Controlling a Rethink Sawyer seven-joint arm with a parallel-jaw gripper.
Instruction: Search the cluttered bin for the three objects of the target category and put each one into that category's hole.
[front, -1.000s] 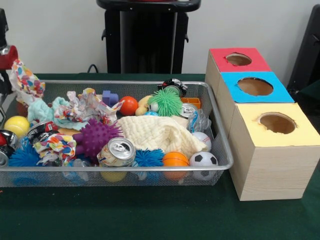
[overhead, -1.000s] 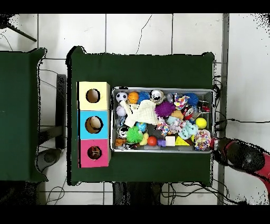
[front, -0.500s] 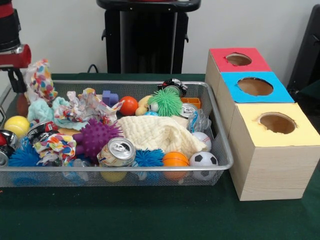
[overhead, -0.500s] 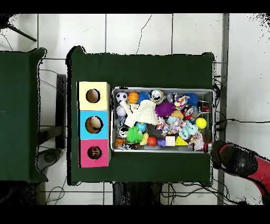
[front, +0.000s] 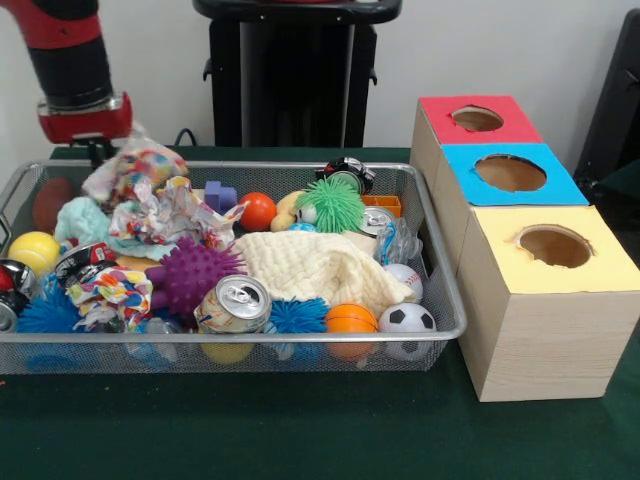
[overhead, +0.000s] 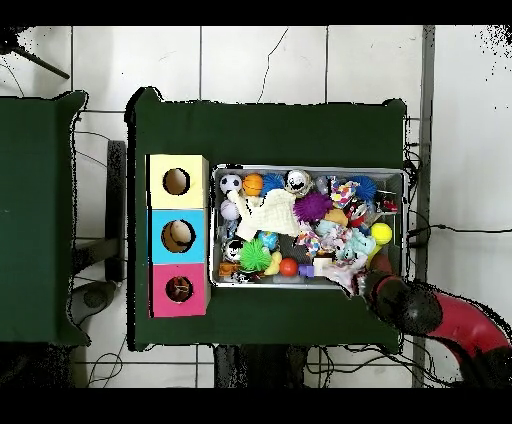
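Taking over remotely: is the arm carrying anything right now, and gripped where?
A crumpled colourful paper wad hangs beneath the gripper, apparently held by its upper edge; the jaws are hidden.

Plain white wall (front: 500, 45) behind, green-covered counter (overhead: 270, 130) on a white tiled floor (overhead: 300, 65), cables (overhead: 100, 375) trailing, a second green counter (overhead: 35, 215) alongside

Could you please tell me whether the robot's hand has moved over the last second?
Yes. In the front view the hand with its colourful crumpled paper has moved rightward from the wire basket's left end, toward the boxes.
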